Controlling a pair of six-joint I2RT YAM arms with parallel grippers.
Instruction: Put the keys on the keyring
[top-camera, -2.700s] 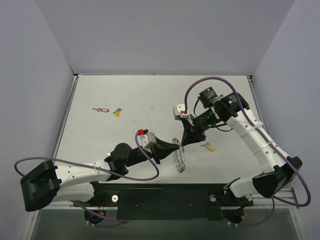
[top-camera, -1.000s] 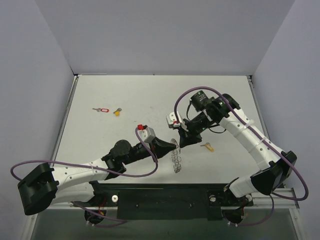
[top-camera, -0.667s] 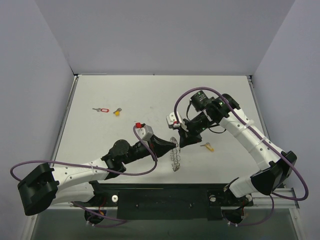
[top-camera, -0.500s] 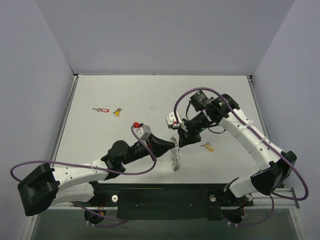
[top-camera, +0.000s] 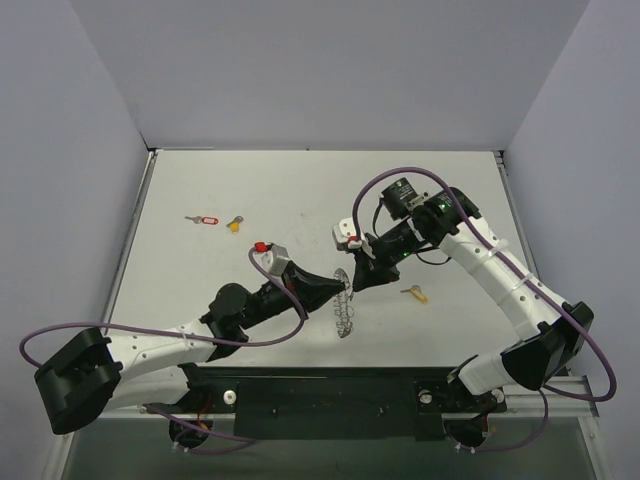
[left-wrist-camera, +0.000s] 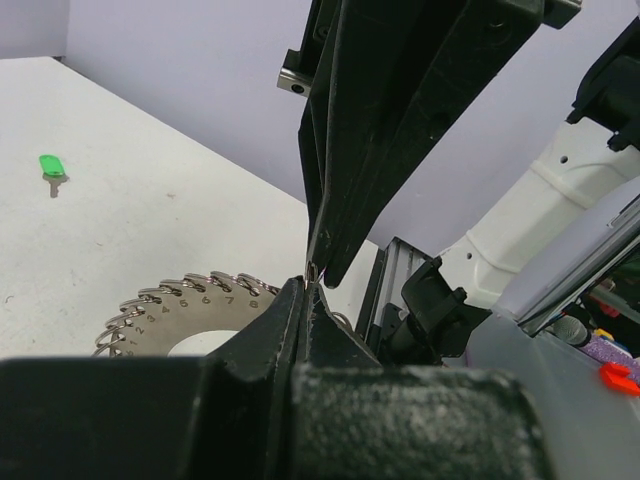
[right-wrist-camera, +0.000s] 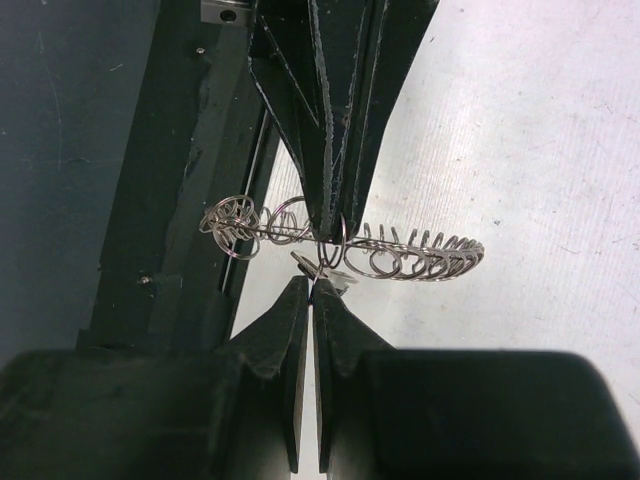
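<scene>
Near the middle of the desk (top-camera: 300, 190), a little toward the near edge, the top view shows the left gripper (top-camera: 342, 287) clenched on the keyring (top-camera: 345, 312), held edge-on. The right gripper (top-camera: 357, 281) meets it tip to tip from the far side. A red key (top-camera: 203, 219) and a yellow key (top-camera: 234, 224) lie side by side toward the far left corner. Another yellow key (top-camera: 414, 293) lies just right of the grippers.

In the left wrist view, the left gripper (left-wrist-camera: 306, 290) has its jaws pressed together, the keyring (left-wrist-camera: 190, 298) behind them. The right gripper (left-wrist-camera: 318, 262) comes down onto their tip. A green key (left-wrist-camera: 50, 165) lies well apart.

In the right wrist view, the right gripper (right-wrist-camera: 312, 283) is clenched on a small silvery key (right-wrist-camera: 322, 270) that touches the keyring (right-wrist-camera: 400, 250), whose wire the left gripper (right-wrist-camera: 325, 220) pinches from above
</scene>
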